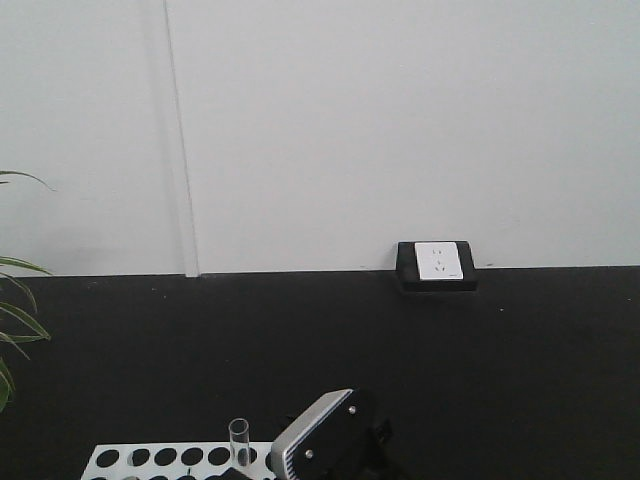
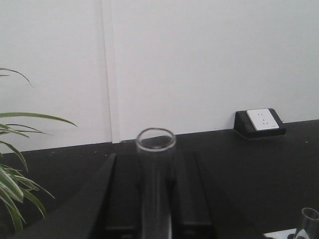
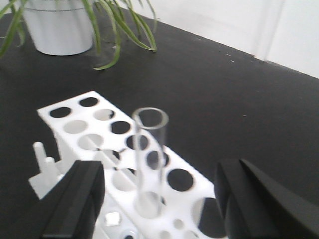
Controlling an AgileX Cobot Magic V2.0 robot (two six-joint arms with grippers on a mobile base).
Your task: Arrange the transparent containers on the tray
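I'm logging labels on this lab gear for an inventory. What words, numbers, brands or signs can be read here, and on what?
No text can be read in any view.
Wall socket: only plug slots show, and any lettering is too small to read.
White test tube rack: no numbers by its holes.
Test tube standing in the rack: clear glass, no markings.
Plant pot: plain.
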